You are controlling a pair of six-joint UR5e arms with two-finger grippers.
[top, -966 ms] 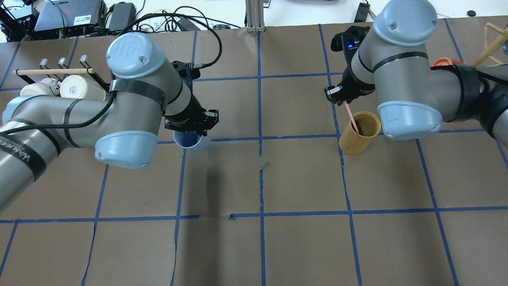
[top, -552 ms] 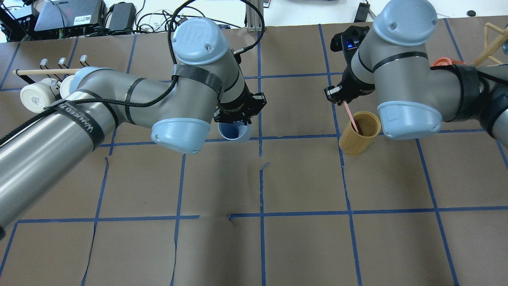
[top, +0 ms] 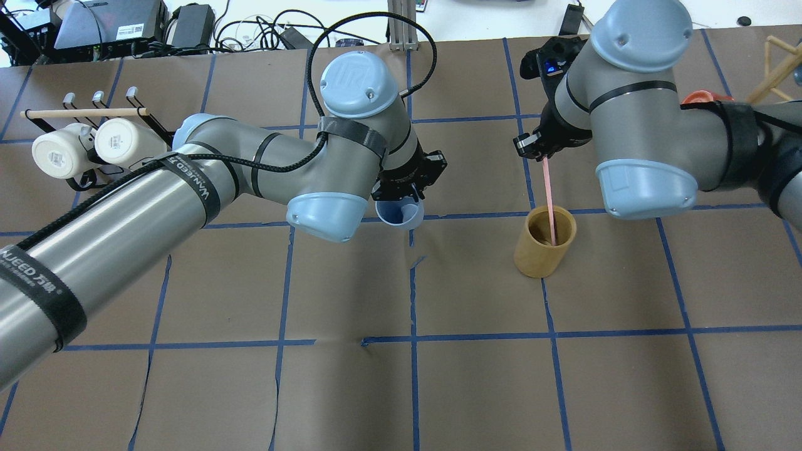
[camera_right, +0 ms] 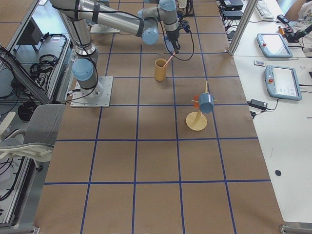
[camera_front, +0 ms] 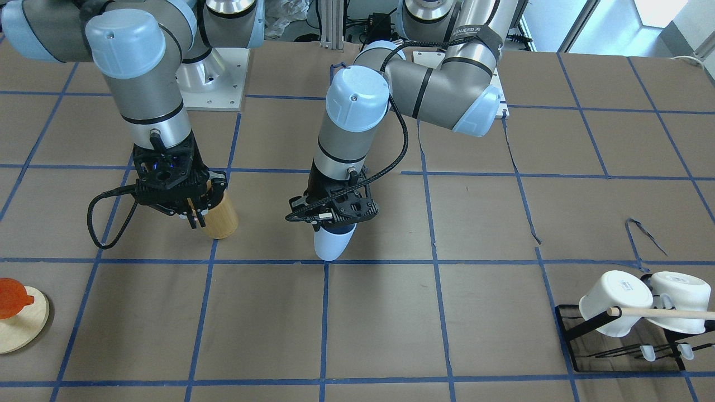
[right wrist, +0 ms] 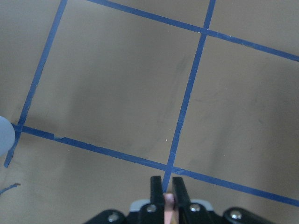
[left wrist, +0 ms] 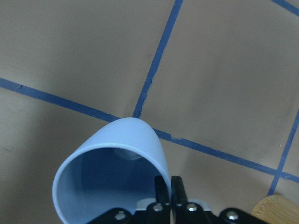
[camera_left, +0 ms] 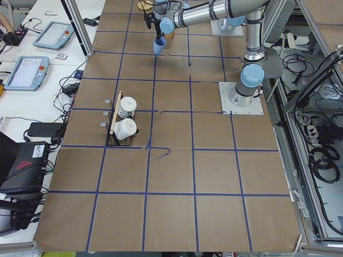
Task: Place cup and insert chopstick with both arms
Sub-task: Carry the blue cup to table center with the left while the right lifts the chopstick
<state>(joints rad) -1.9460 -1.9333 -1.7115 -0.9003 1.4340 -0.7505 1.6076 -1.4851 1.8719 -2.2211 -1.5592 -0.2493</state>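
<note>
Placing step: the left hand (left wrist: pixel 168 189) pinches the rim of the light-blue plastic cup (left wrist: pixel 117 154), held tilted over the brown bench (top: pixel 476 388). The right hand (right wrist: pixel 167 189) pinches the thin pink chopstick (top: pixel 549 200), whose tip is inside the bamboo cylinder (top: pixel 539 257). The next move probably needs the cup lowered upright.
</note>
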